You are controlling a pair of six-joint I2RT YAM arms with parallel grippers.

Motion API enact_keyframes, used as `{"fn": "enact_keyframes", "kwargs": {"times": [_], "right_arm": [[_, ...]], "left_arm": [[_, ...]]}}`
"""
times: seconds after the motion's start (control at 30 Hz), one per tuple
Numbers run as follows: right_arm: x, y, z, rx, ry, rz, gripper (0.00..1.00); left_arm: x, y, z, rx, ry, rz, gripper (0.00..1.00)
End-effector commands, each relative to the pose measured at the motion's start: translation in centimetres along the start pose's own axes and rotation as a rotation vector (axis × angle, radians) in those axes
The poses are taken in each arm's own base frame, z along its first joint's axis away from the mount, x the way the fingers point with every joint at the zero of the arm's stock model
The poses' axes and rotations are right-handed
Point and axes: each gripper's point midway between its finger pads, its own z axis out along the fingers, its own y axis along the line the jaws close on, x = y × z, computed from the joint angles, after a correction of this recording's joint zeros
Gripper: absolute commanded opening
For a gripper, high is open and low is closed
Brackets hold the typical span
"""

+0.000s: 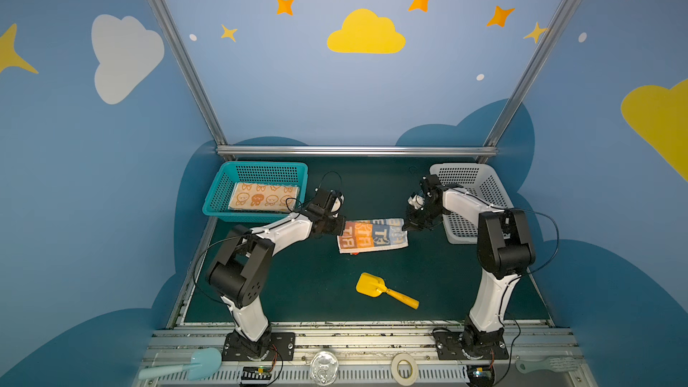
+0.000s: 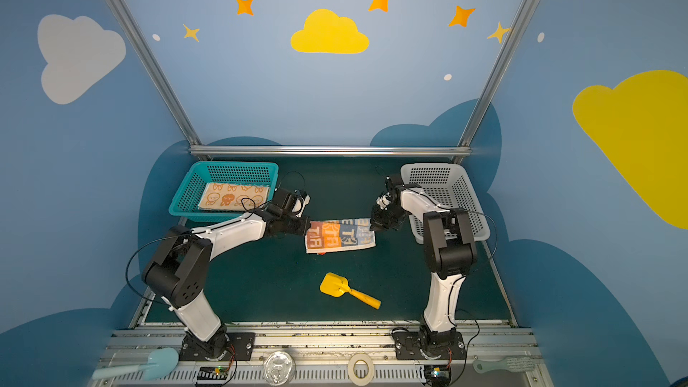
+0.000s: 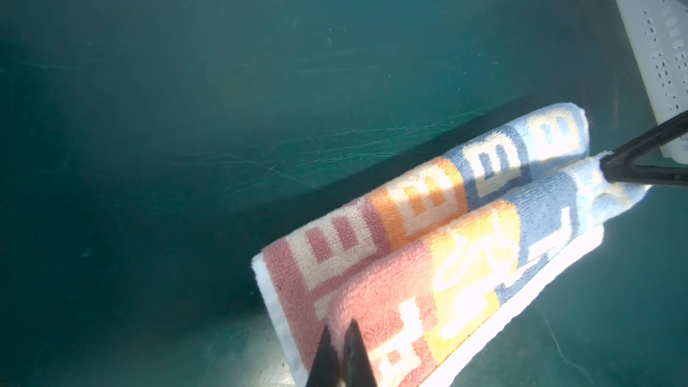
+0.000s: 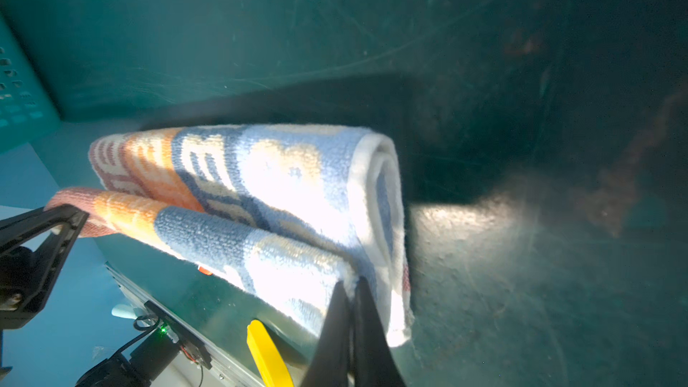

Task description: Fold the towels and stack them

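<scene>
Centre of the table (image 1: pixel 316 292): 1 patterned towel (image 1: pixel 372 235), blue, orange, pink and cream, doubled over lengthwise and stretched between 2 arms. Left gripper (image 1: pixel 340 227): fingers clenched on the upper layer at the towel's pink end. Right gripper (image 1: pixel 405 230): fingers pinched on the upper layer at the blue end. Far left: teal basket (image 1: pixel 257 174), an orange-and-cream towel (image 1: pixel 262 197) lying flat inside it. Far right: white basket (image 1: pixel 461 174), partly hidden by the right arm. Nearer the arm bases, well apart from the held towel: yellow scoop (image 1: pixel 370 286), flat on the table.
</scene>
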Motion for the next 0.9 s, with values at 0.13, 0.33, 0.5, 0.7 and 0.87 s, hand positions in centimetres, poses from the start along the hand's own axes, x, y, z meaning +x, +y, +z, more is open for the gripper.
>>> {"fn": "enact_keyframes", "kwargs": {"times": [0.13, 0.33, 0.5, 0.7, 0.87], "right_arm": [[-0.1, -0.1, -0.9, 0.019, -0.053, 0.007, 0.01], [0.0, 0.4, -2.0, 0.027, -0.067, -0.009, 0.38], [0.4, 2.3, -4.6, 0.031, -0.119, -0.047, 0.64], [0.1, 6.0, -5.1, -0.059, -0.122, -0.078, 0.74], [0.4, 5.6, -2.7, -0.055, -0.071, -0.068, 0.81]], "left_arm": [[1.0, -0.9, 0.1, 0.000, -0.005, -0.004, 0.10], [1.6, -1.8, -0.7, 0.010, 0.007, 0.007, 0.35], [-0.2, -4.2, -4.3, 0.074, -0.077, 0.042, 0.51], [-0.7, -6.4, -5.7, 0.192, -0.107, 0.003, 0.62], [1.5, -6.1, -3.1, 0.201, -0.027, -0.070, 0.70]]}}
